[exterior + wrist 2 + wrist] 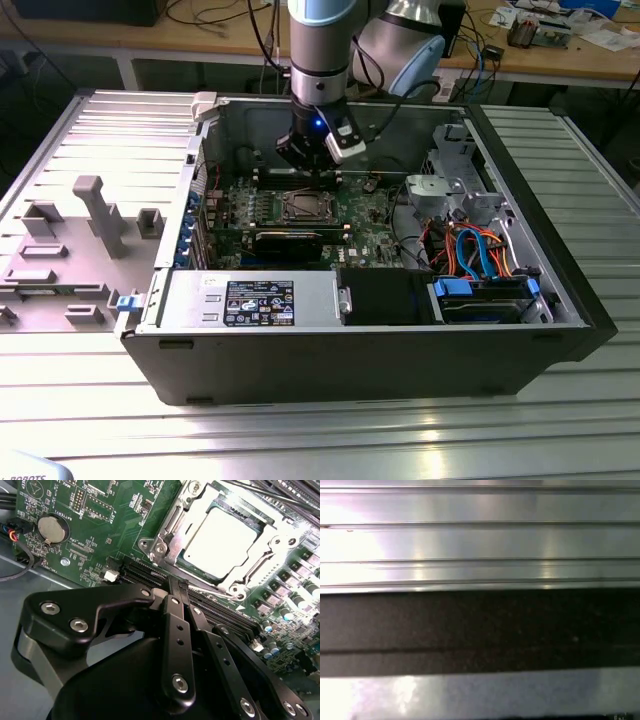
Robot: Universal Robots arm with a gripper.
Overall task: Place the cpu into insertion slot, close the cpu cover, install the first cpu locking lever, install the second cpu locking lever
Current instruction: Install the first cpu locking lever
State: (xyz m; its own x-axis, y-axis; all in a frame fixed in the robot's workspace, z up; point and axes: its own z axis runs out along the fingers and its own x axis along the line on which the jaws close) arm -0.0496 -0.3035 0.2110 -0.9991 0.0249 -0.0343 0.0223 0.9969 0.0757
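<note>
Your arm reaches down into the open computer case (380,350), which lies on the ribbed metal table (330,440). In the exterior view the hand (318,178) hangs low over the green motherboard (375,215). It is just behind the insertion slot (286,208), on the side away from the long black expansion card (290,240).

In the second wrist view you see the cpu (220,542) already seated in the socket, its plain silver top flat and level. The cpu cover (172,527) lies down around it, framing the chip through its window.

The hand (178,584) has its two black fingers (176,625) drawn together, with almost no gap at the tips. The tips sit at the near edge of the socket, over the long black memory slots (145,575). They are right at the end of a thin metal locking lever (212,592) that runs along that side of the cover. You cannot tell from here whether the wire is pinched between the tips or just touching them.

A round coin battery (50,527) sits on the board well off to the side of the socket. In the exterior view, the power supply (250,300) lies along the near wall of the case. Blue and orange cables (480,255) bunch at the exterior view's right.
</note>
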